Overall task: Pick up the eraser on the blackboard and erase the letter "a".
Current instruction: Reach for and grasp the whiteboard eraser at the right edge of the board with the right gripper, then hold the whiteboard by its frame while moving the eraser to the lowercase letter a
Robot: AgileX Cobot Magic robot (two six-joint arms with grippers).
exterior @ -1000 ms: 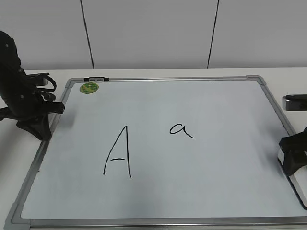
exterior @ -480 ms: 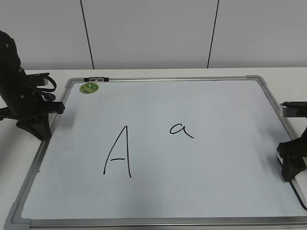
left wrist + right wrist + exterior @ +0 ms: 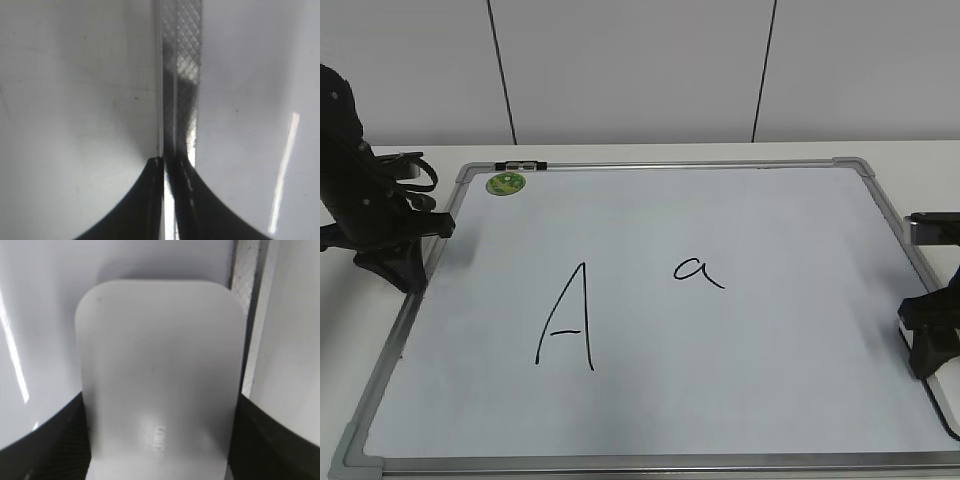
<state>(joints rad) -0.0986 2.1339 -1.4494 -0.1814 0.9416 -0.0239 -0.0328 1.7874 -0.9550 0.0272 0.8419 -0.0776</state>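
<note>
The eraser [image 3: 160, 365], a white rounded block, lies on the blackboard [image 3: 740, 210] by its right frame. My right gripper [image 3: 160, 407] is down over it, with a black finger against each long side. In the exterior view my right gripper [image 3: 928, 350] sits at the board's right edge and hides most of the eraser. The small letter "a" [image 3: 698, 270] is at mid-board, well left of that gripper. My left gripper [image 3: 395, 265] is shut and empty, resting over the board's left frame [image 3: 182, 75].
A large capital "A" [image 3: 567, 320] is drawn left of the small "a". A round green magnet [image 3: 505, 183] sits near the top left corner, and a black clip [image 3: 520, 165] is on the top frame. White table surrounds the board.
My right gripper has come down over the eraser at the right frame, now covering most of it. The left arm has not moved.
</note>
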